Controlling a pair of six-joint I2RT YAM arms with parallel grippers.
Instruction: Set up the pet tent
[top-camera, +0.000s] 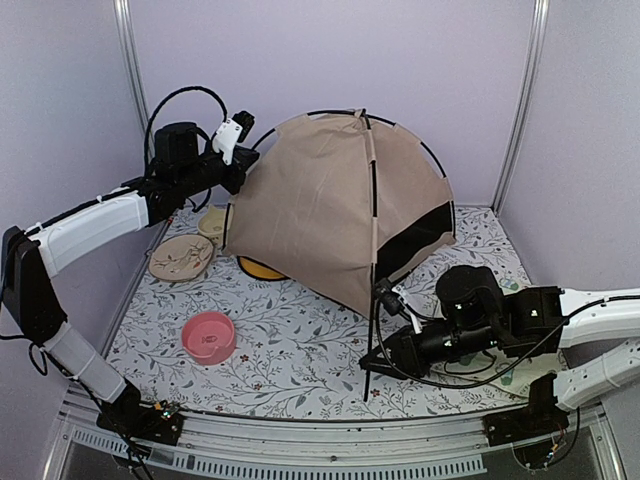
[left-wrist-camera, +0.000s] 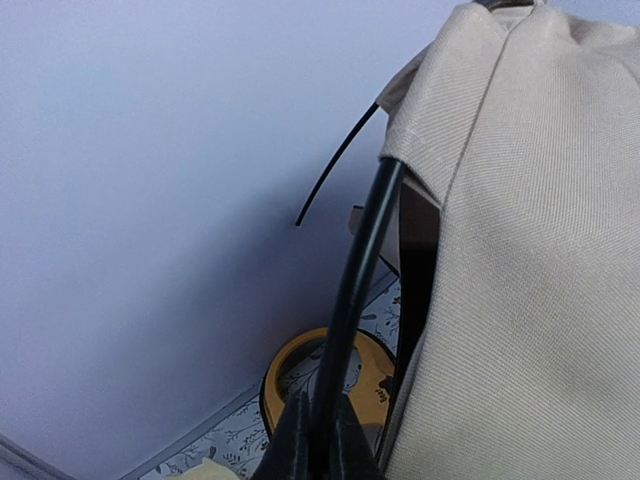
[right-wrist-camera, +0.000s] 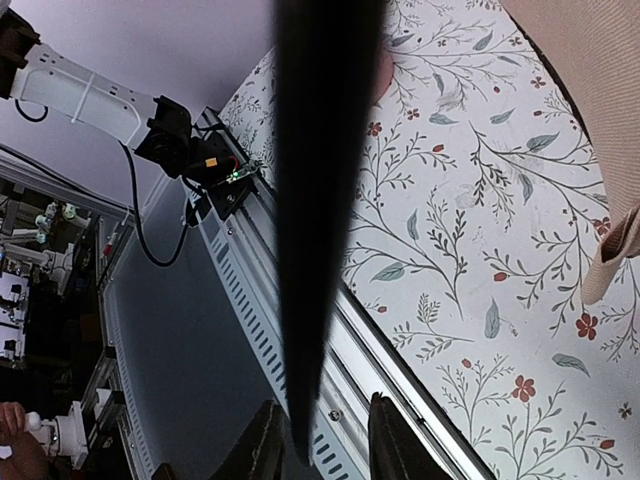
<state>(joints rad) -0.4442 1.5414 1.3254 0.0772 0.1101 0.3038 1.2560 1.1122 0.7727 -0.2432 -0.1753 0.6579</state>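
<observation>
At the far left, your left claw (left-wrist-camera: 312, 440) is closed tight on a thin black pole (left-wrist-camera: 355, 290) at the back-left edge of the pet tent (top-camera: 330, 200). The beige fabric hangs just to the right of the fingers, and the pole runs up from between them into the tent's seam. The tent stands domed at the middle-back of the floral table cover (top-camera: 300, 340), leaning toward the rear wall, with its dark opening facing front-right. To its left and front you have one cream mat (top-camera: 180, 257) with prints, one smaller pale piece (top-camera: 211, 222) just behind the mat, one yellow feeder (top-camera: 258, 268) half tucked under the tent's edge, and one pink bowl (top-camera: 208, 336) nearer the front, well apart from the tent. There is one tent, and two claws are at work on it. Over on the right, your right claw (right-wrist-camera: 320, 445) sits low at the tent's front corner. Its fingers stand partly apart, straddling the tip of the front pole (right-wrist-camera: 325, 200). Daylight shows on one side of the pole, so the claw is around it but not clamped (the pole is badly blurred in the wrist view). This pole runs down from the tent's peak to a free end in the air above the table near the front rail.
</observation>
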